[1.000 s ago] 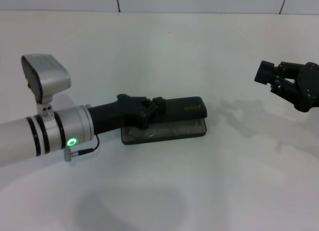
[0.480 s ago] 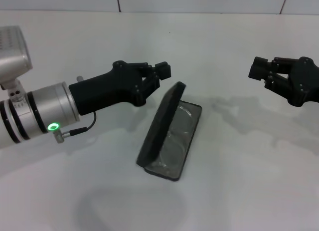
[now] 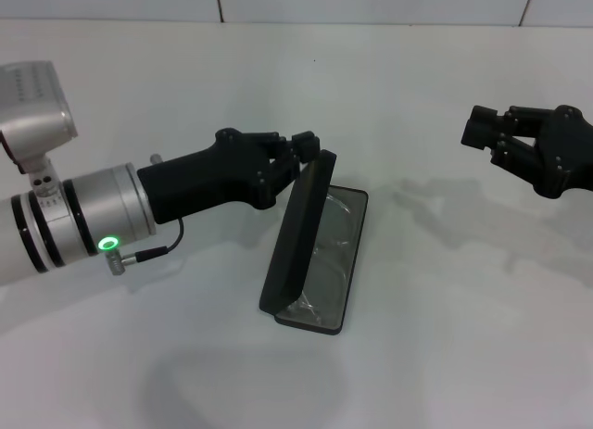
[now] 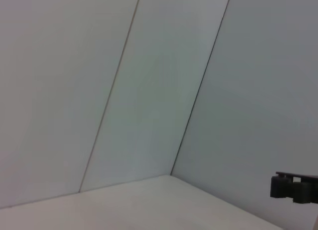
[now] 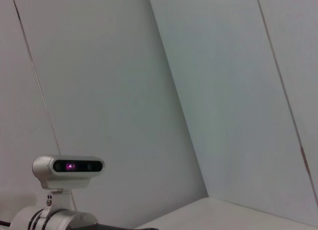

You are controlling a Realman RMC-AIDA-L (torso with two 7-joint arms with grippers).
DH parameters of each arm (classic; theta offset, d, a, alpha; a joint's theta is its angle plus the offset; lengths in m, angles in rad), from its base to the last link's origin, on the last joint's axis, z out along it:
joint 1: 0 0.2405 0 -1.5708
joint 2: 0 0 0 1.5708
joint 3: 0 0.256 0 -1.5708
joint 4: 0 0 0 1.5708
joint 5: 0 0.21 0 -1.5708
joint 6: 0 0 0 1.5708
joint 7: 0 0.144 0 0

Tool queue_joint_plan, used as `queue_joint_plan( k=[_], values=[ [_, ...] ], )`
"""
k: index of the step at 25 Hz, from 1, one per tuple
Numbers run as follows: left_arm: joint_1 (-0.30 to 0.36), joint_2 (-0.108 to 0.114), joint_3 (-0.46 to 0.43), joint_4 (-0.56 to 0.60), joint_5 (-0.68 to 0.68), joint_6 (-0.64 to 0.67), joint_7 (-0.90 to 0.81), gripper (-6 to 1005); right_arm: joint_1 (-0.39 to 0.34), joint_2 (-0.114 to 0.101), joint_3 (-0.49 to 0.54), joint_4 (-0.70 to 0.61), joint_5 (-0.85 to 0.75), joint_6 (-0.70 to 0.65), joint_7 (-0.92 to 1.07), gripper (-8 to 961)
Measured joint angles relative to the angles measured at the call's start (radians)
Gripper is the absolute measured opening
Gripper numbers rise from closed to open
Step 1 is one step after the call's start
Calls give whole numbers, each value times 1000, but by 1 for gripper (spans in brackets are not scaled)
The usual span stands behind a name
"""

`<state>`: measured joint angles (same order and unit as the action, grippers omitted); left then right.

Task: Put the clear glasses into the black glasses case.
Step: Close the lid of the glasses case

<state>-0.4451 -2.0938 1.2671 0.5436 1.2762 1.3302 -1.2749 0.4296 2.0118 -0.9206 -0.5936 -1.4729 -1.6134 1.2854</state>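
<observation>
The black glasses case (image 3: 310,323) lies mid-table with one short end toward me. Its lid (image 3: 296,234) stands up at a steep angle over the base. The clear glasses (image 3: 332,248) lie inside the base, showing as curved transparent lenses against the lining. My left gripper (image 3: 309,149) is at the lid's far upper corner, touching or almost touching it, with the fingers close together. My right gripper (image 3: 480,130) hovers at the far right, well away from the case, holding nothing. The left wrist view shows only that right gripper (image 4: 293,188) far off.
A white table (image 3: 445,336) carries the case, and white tiled walls (image 4: 149,91) stand behind it. My left arm's silver wrist camera (image 5: 69,166) shows in the right wrist view. Nothing else stands on the table.
The case has swung from lying crosswise to pointing toward me, and its lid now stands raised. My left gripper rose from over the case, then came to the lid's corner. The right gripper barely shifted.
</observation>
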Motion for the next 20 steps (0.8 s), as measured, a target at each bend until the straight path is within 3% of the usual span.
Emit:
queue_joint_plan(
  k=[10, 20],
  values=[
    [-53, -4, 73, -104, -2, -93, 43, 100, 18, 2, -46, 1, -26, 31, 0, 195],
    [-78, -9, 77, -154, -7, -104, 68, 106, 24, 3, -52, 1, -26, 43, 0, 196]
  ],
)
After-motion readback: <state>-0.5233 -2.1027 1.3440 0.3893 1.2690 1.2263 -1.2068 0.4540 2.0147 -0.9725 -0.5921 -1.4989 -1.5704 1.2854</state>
